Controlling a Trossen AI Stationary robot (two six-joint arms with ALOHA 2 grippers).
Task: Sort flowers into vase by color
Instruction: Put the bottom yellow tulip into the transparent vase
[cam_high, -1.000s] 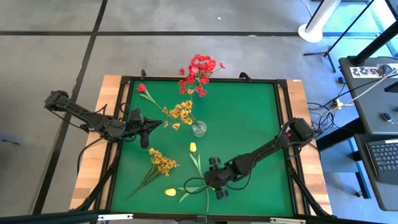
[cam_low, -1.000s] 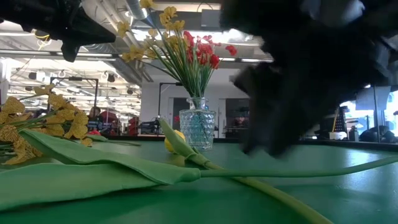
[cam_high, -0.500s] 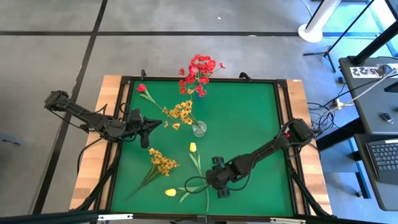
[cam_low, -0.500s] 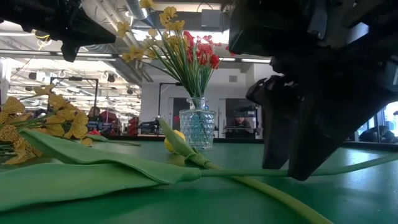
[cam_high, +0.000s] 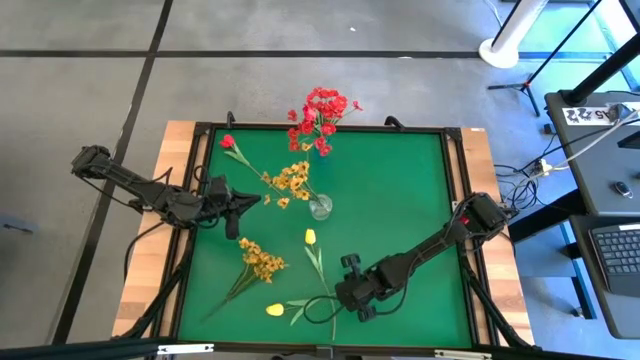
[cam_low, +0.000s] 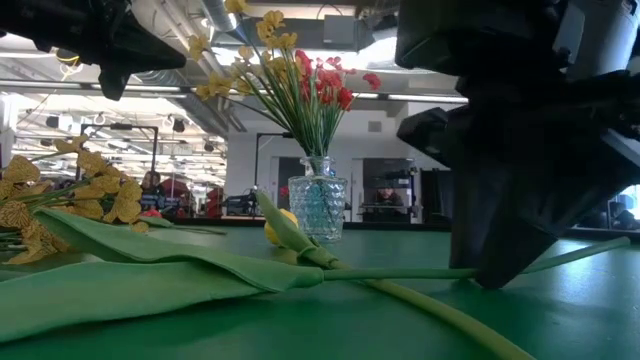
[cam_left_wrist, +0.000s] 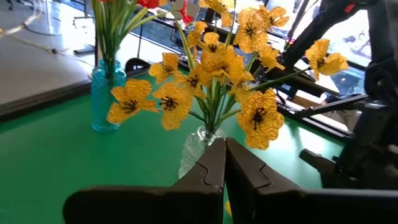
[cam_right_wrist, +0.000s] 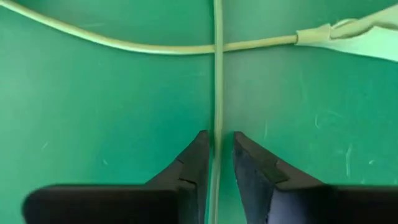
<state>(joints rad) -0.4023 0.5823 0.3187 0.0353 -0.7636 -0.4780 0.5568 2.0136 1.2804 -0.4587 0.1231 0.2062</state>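
Green mat covering table, black frame around it, wooden edges showing at 3 and 9 o'clock. Grey floor tiles surrounding; desk with laptop at 3 o'clock.

Right gripper sitting low at 6 o'clock, fingers straddling pale tulip stem, narrowly parted, not yet pinching.

Left gripper hovering at 9 o'clock, fingers pressed together.

Clear vase standing mid-mat, holding yellow spray. Red spray standing at 12 o'clock. Loose yellow spray and yellow tulips lying at 7 o'clock.
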